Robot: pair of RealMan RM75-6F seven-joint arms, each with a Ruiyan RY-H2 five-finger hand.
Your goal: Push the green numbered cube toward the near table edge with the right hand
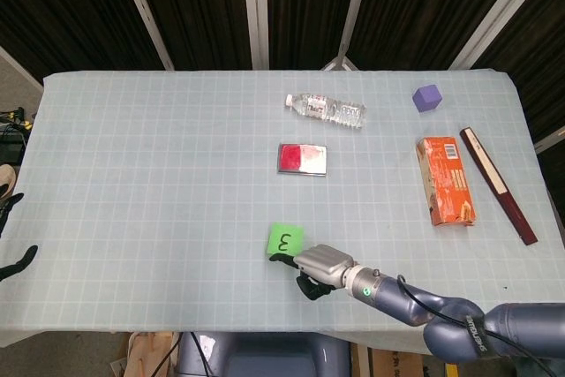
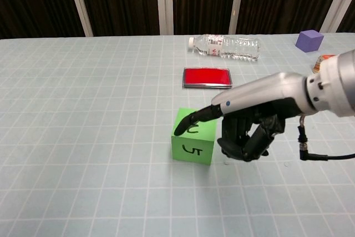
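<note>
Near the front edge of the pale gridded counter (image 2: pixel 83 137): small green cube with black numerals (image 2: pixel 193 137), likely light, rigid and quick to slide or twist. Right hand (image 2: pixel 249 129) just beside it, one extended finger reaching over the cube's top, other fingers (image 2: pixel 244 145) clenched on nothing. Best pressed squarely on the far face, low and centred.

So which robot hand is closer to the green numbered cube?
Right. The right robot hand reaches over the green numbered cube; the left robot hand sits far off by the table edge.

The gridded table (image 1: pixel 132 174) carries a green cube (image 1: pixel 285 240), water bottle (image 1: pixel 326 110), red tin (image 1: pixel 302 159), purple cube (image 1: pixel 426 98), orange box (image 1: pixel 445 180) and dark bar (image 1: pixel 498 184).
</note>
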